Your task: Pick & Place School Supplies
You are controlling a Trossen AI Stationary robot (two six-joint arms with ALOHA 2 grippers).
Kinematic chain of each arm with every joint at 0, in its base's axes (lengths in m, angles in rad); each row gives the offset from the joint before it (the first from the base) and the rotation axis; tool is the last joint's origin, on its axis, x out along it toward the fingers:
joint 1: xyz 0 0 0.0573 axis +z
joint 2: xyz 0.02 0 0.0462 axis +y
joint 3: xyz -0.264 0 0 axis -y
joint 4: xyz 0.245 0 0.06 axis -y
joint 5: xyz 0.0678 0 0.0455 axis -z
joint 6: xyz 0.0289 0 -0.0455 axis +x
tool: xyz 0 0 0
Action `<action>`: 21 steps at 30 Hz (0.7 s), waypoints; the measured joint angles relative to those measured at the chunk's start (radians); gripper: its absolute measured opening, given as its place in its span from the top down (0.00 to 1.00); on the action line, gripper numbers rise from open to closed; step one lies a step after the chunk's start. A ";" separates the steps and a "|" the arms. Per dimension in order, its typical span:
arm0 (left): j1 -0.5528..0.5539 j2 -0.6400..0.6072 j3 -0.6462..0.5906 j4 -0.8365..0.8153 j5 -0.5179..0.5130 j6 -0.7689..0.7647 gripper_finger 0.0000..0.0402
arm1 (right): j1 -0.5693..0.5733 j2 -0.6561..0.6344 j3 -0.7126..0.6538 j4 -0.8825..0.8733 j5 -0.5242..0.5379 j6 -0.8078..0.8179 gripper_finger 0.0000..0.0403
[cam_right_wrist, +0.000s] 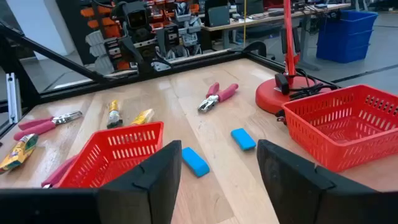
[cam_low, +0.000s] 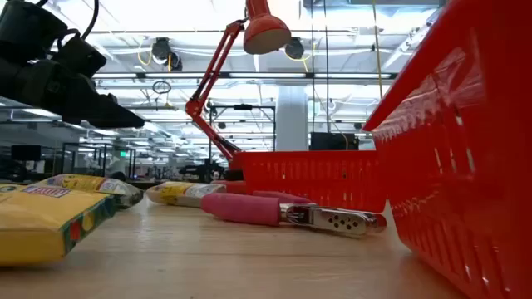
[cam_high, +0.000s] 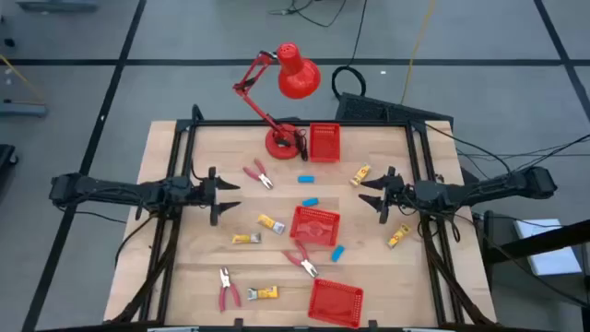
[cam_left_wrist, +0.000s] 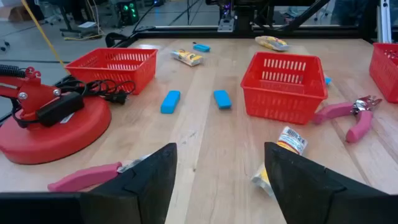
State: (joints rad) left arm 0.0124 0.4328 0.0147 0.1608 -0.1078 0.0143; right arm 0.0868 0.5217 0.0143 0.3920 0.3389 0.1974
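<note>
High view shows my left tool (cam_high: 224, 196) and right tool (cam_high: 371, 195) hovering over opposite sides of the desk (cam_high: 184, 267), facing each other, both partly open and empty. I judge no pick has begun, since the supplies lie scattered and the three red baskets look empty. Nearest my left tool, one pair of pliers (cam_high: 259, 174) lies diagonally, handles toward the lamp base (cam_high: 281, 141). A yellow tube (cam_high: 360, 174) sits just beside my right tool, slanted; another (cam_high: 398, 236) lies nearer the desk's front. Blue erasers (cam_high: 311, 201) rest between the far basket (cam_high: 324, 142) and the middle basket (cam_high: 315, 226), long axes running left to right.
</note>
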 joint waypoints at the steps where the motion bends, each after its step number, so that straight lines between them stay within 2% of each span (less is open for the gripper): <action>1: 0.000 0.000 0.000 0.000 0.000 0.000 0.39 | 0.000 0.000 0.000 0.000 0.000 0.000 0.50; 21: 0.000 0.000 0.000 -0.001 0.000 0.003 0.39 | 0.000 0.024 0.000 0.000 0.000 -0.005 0.50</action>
State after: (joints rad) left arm 0.0124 0.4328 0.0147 0.1600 -0.1078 0.0177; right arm 0.0868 0.5460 0.0143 0.3916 0.3389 0.1925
